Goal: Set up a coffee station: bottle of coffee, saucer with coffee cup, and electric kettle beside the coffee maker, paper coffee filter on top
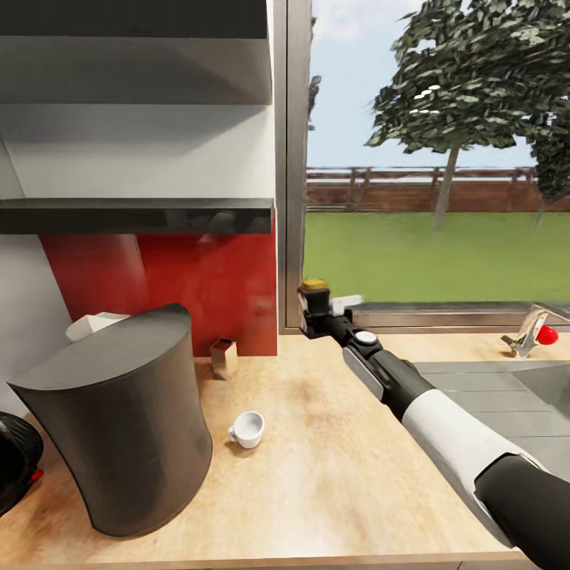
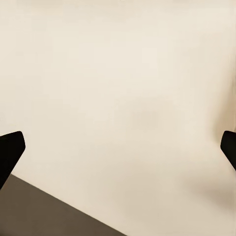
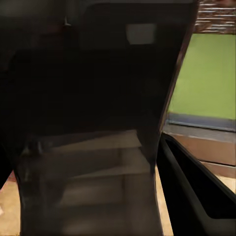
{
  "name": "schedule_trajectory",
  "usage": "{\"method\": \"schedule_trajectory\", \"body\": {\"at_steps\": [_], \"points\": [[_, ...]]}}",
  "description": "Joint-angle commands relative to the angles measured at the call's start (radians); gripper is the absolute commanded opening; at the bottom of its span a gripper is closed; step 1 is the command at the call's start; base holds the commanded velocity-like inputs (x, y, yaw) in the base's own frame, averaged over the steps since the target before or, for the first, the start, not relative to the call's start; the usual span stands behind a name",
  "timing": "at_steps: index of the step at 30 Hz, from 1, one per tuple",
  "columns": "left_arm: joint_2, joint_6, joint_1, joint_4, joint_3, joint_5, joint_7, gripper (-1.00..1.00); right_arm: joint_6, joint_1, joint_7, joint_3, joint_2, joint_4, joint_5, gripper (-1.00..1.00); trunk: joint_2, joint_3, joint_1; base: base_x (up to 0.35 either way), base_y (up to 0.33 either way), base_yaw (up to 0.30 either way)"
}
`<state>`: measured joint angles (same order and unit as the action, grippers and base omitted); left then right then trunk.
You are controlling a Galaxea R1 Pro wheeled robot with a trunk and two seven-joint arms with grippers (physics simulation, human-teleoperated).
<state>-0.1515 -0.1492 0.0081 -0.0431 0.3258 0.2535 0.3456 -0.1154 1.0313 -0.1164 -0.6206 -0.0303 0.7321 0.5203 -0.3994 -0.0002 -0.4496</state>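
Note:
The tall dark grey coffee maker stands on the wooden countertop at the left. A white coffee cup sits on the counter just right of it. My right gripper reaches to the back of the counter by the window, shut on the dark bottle of coffee with its yellow cap. In the right wrist view the dark, see-through bottle fills the space beside one black finger. My left gripper is open, facing a plain cream surface.
A small metal container stands by the red backsplash. Something white peeks out behind the coffee maker. A black rounded object lies at the left edge. The sink and faucet are at the right. Dark shelves hang above.

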Motion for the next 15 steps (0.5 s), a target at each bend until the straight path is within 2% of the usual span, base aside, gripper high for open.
{"method": "schedule_trajectory", "body": {"at_steps": [1, 3, 7, 15], "points": [[0.000, -0.006, 0.000, -0.003, 0.009, 0.010, 0.004, 1.00, -0.003, 0.001, 0.005, -0.007, -0.001, 0.000, 0.004, -1.00, -0.001, 0.000, 0.000, 0.000, 0.000, 0.000], [0.000, -0.008, 0.000, -0.002, 0.008, 0.011, 0.004, 1.00, 0.032, 0.000, 0.028, -0.009, 0.003, -0.014, -0.005, -1.00, -0.001, 0.000, 0.000, 0.000, 0.000, 0.000], [0.000, -0.010, 0.000, -0.001, 0.008, 0.011, 0.004, 1.00, 0.094, -0.003, 0.030, -0.010, 0.007, -0.063, -0.014, -1.00, -0.001, 0.000, 0.000, 0.000, 0.000, 0.000], [0.000, -0.010, 0.000, 0.000, 0.008, 0.010, 0.004, 1.00, 0.126, -0.038, 0.023, -0.009, 0.010, -0.106, -0.024, -1.00, -0.001, 0.000, 0.000, 0.000, 0.000, 0.016]]}}
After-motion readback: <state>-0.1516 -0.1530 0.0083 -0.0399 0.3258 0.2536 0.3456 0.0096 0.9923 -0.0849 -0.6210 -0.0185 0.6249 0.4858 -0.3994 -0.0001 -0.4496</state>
